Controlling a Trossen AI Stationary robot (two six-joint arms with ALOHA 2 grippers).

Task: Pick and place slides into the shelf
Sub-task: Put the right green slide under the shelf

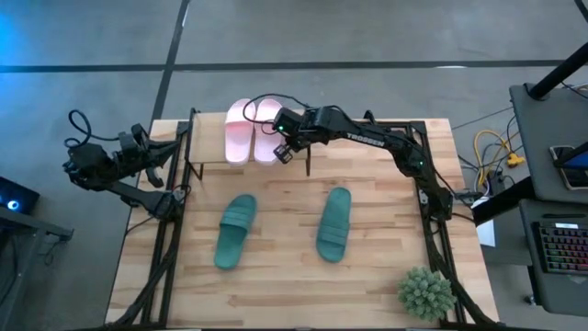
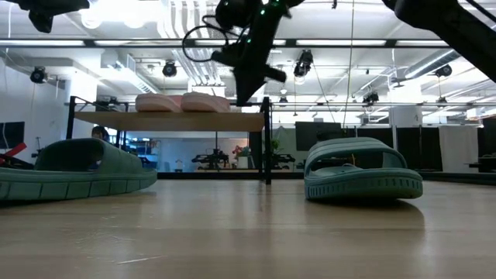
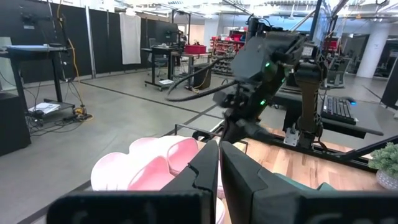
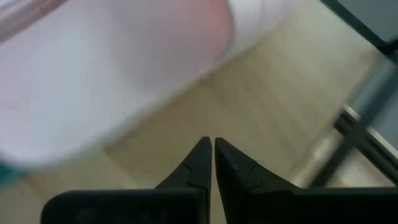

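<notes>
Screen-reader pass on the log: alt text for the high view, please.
From above: two pink slides lie side by side on the shelf at the table's far edge, the right hand shut and empty beside them. Two green slides remain on the table; the left hand waits shut at the left edge.

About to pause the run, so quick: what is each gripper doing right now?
Left gripper: shut, holding nothing, waiting at the table's left edge.
Right gripper: shut, empty, above the shelf beside the pink slides.

Two slides (image 1: 249, 131) on shelf (image 1: 209, 147), two before it
</notes>
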